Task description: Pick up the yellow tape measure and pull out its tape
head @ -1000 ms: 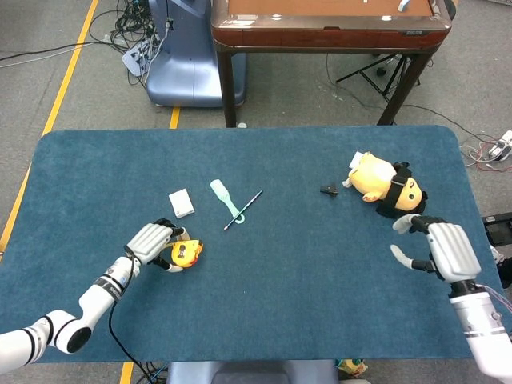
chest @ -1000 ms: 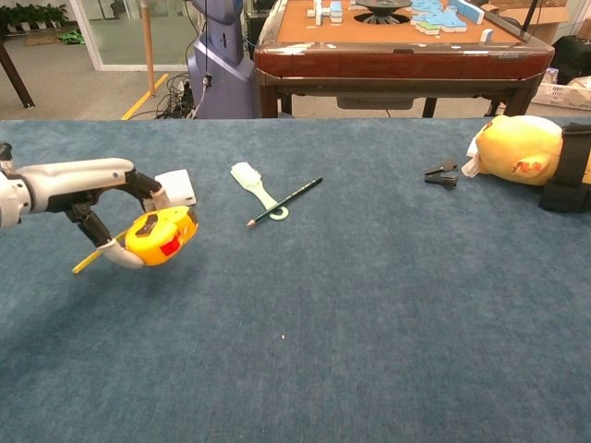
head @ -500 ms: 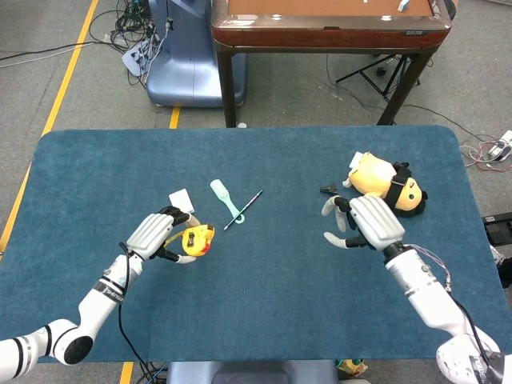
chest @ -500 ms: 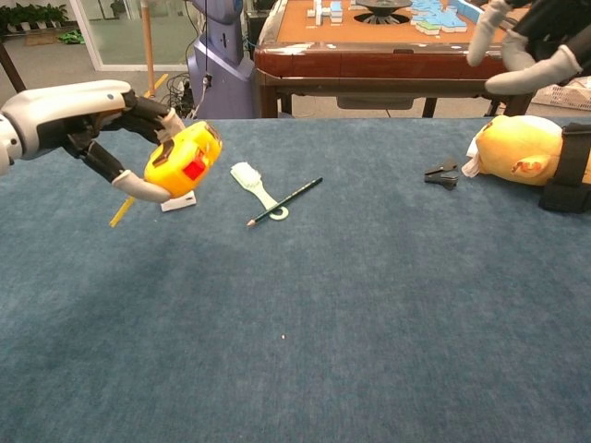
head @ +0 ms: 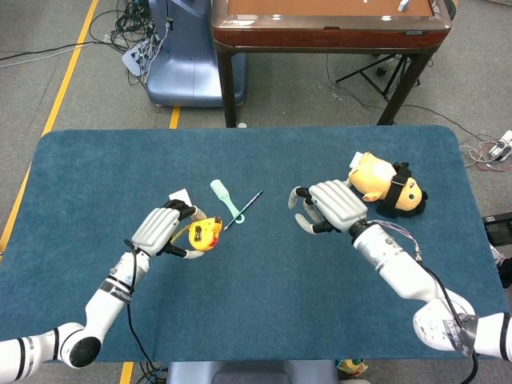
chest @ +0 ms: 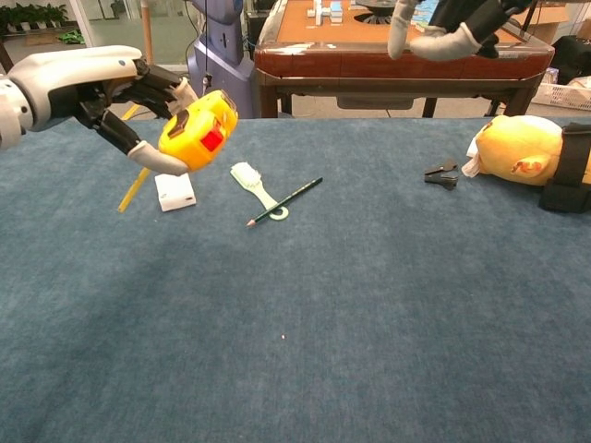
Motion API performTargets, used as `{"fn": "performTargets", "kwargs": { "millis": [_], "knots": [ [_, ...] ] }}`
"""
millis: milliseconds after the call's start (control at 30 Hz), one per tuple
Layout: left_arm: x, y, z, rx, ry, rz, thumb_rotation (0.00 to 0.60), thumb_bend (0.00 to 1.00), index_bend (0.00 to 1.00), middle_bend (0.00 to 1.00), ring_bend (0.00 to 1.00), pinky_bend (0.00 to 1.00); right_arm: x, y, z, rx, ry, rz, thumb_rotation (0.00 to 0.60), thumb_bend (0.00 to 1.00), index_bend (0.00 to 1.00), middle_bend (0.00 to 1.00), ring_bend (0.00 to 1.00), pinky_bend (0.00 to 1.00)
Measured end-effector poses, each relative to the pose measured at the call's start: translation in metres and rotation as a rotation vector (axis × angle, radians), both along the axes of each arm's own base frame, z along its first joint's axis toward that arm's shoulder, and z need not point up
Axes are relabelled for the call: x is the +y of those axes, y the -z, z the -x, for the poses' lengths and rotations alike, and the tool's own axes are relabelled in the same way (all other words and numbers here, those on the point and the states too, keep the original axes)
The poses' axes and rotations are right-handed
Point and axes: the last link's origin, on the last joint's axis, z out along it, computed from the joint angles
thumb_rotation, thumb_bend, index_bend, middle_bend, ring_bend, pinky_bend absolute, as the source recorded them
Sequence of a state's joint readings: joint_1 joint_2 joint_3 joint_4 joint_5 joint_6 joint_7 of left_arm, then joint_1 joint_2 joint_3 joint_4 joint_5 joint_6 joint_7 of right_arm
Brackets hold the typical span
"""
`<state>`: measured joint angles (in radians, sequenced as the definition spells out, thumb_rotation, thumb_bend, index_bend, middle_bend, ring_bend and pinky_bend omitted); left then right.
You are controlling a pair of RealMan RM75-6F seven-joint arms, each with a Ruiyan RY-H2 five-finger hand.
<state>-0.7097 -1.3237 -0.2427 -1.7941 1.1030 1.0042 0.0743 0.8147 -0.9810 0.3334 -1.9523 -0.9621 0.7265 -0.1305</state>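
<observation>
My left hand [head: 164,229] [chest: 102,88] grips the yellow tape measure [head: 205,234] [chest: 198,131], lifted well above the blue table [head: 264,320]. Its red button faces the chest camera. A short yellow strip [chest: 135,186] hangs down below the hand. My right hand [head: 326,206] [chest: 452,26] hovers mid-table with fingers apart and nothing in it, a hand's width right of the tape measure in the head view. In the chest view it shows high at the top edge.
Under the left hand lies a white block [chest: 174,191] [head: 178,196]. A mint-green brush [chest: 255,185] [head: 226,199] and a pencil [chest: 284,201] [head: 244,210] lie mid-table. A small black clip [chest: 440,174] and a yellow plush toy [chest: 526,152] [head: 386,184] sit at the right.
The left hand has lifted the tape measure higher and moved it toward the centre. The right hand has swept from the table's right side leftward past the plush toy.
</observation>
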Motion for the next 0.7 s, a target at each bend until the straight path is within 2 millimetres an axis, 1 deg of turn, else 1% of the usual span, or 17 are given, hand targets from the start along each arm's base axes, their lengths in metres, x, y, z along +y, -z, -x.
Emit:
{"fn": "performTargets", "kwargs": {
  "millis": [33,67,233,533,567,600,667,700],
  "knots": [
    [0.000,0.000,-0.001,0.000,-0.004,-0.001,0.600,0.11,0.48,0.45,0.26,0.14,-0.002,0.001,-0.002,0.004,-0.005,-0.003,0.600,0.97,0.43,0.83,0.81,0.70],
    [0.000,0.000,-0.002,0.000,-0.006,-0.002,0.600,0.11,0.48,0.45,0.26,0.14,-0.004,0.002,-0.005,0.006,-0.010,-0.007,0.600,1.00,0.43,0.85,0.82,0.70],
    [-0.001,0.001,-0.007,0.005,-0.011,-0.007,0.600,0.11,0.48,0.45,0.26,0.14,-0.012,0.009,-0.015,0.010,-0.029,-0.021,0.600,1.00,0.43,0.91,0.86,0.70],
    [-0.004,0.003,-0.016,-0.012,-0.027,0.014,0.600,0.11,0.48,0.45,0.26,0.14,-0.028,0.021,-0.023,-0.003,-0.025,-0.030,0.600,1.00,0.43,0.91,0.87,0.70],
    [-0.004,0.003,-0.016,-0.015,-0.030,0.018,0.600,0.11,0.48,0.45,0.26,0.14,-0.030,0.024,-0.025,-0.005,-0.026,-0.036,0.600,0.99,0.43,0.92,0.87,0.70],
    [-0.005,0.003,-0.017,-0.018,-0.033,0.023,0.600,0.11,0.48,0.45,0.26,0.14,-0.031,0.025,-0.026,-0.007,-0.028,-0.040,0.600,0.95,0.43,0.92,0.87,0.70],
    [-0.005,0.004,-0.019,-0.026,-0.040,0.034,0.600,0.11,0.47,0.45,0.26,0.14,-0.034,0.029,-0.031,-0.010,-0.034,-0.047,0.600,0.70,0.43,0.93,0.88,0.70],
    [-0.005,0.005,-0.020,-0.029,-0.041,0.038,0.600,0.11,0.47,0.45,0.26,0.14,-0.035,0.030,-0.033,-0.012,-0.036,-0.049,0.600,0.56,0.43,0.93,0.88,0.70]
  ]
}}
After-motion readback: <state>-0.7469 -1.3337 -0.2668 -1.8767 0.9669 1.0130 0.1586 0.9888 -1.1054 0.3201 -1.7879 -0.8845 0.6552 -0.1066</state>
